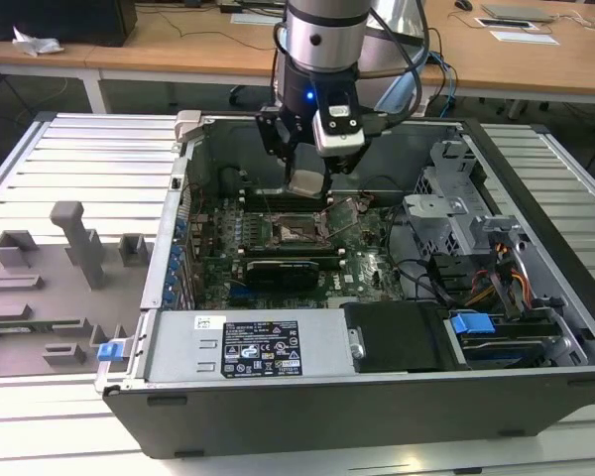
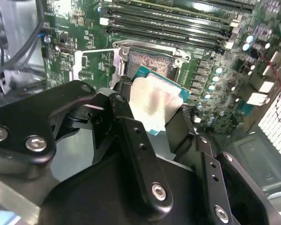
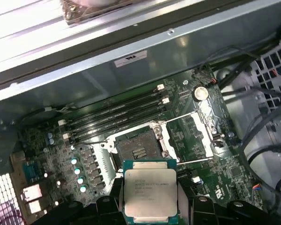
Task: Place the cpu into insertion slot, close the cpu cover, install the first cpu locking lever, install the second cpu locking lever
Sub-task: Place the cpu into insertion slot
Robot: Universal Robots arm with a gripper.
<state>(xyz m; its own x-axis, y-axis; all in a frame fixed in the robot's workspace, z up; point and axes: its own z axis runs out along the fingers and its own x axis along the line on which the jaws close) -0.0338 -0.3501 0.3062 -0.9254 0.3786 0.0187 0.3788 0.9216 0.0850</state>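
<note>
Step 1 of 4, in progress. Nothing was seated yet. Notes run from the exterior view's left to its right.

Left: a grey fixture plate lay on the bench beside the open case. I was not touching it, and it plays no part in this step.

Centre: the insertion slot sat about mid-board on the green motherboard. It was bare, and in both wrist views the dark contact field showed inside the steel rim. My gripper hung over the board with its fingers clenched on two opposite edges of the cpu, the silvery top facing up. The cpu was in the air, apart from the slot. In the exterior view it stood nearer the slot's far edge, toward the memory slots, than squarely over the middle. I judged it near but not yet lined up.

Right of the slot: the cpu cover lay swung open over the board, on the side toward the drive cage. Green board showed through its cut-out. A thin wire lever ran free along its near edge. With the cover up, I judged that neither lever was latched.

Done: cover open, cpu in my grip. Left: seating the cpu, closing the cover, both levers.
</note>
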